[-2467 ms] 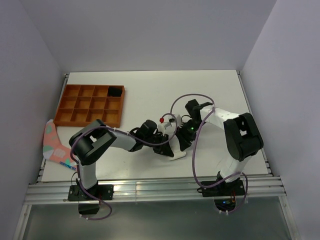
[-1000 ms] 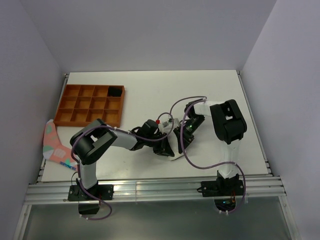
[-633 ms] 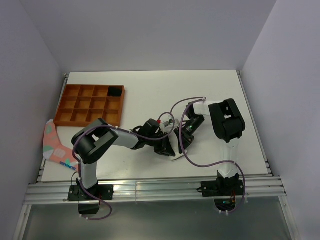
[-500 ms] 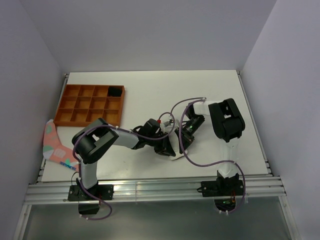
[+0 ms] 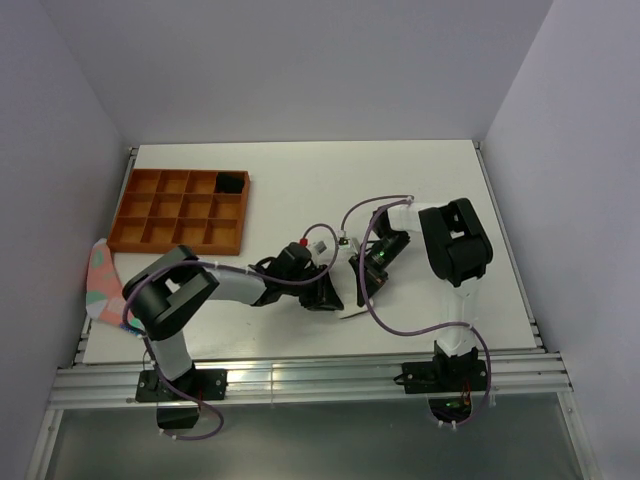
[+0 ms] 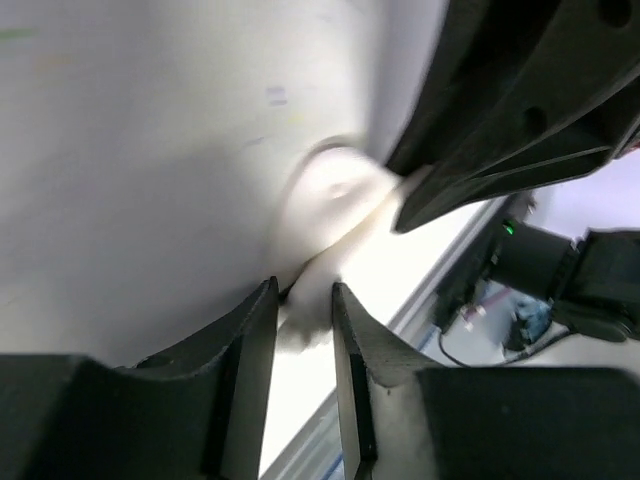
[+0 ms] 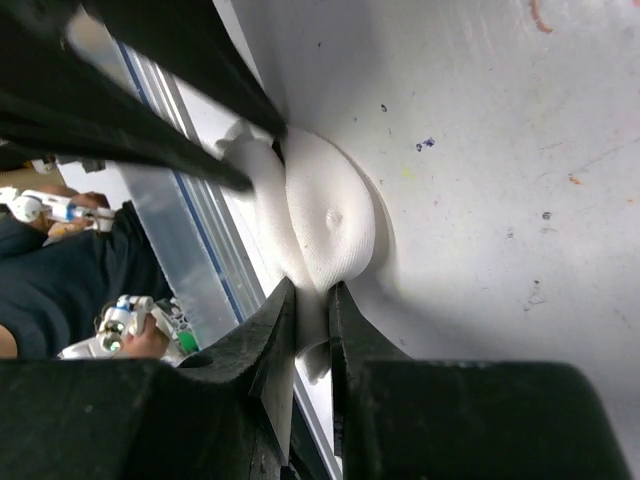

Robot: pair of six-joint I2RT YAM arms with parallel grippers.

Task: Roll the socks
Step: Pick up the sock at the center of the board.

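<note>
The short white fabric sock (image 7: 325,215) lies bunched on the white table (image 5: 300,180), near the middle of its front part, between both arms. The right gripper (image 7: 310,292) pinches a fold of it. The left gripper (image 6: 303,292) stands narrow around another fold, but the blur hides whether it really presses. If one side slips off, the bundle may spring loose.

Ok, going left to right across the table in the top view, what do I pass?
Pink fabric piece → orange tray → left gripper → white sock → right gripper.
</note>
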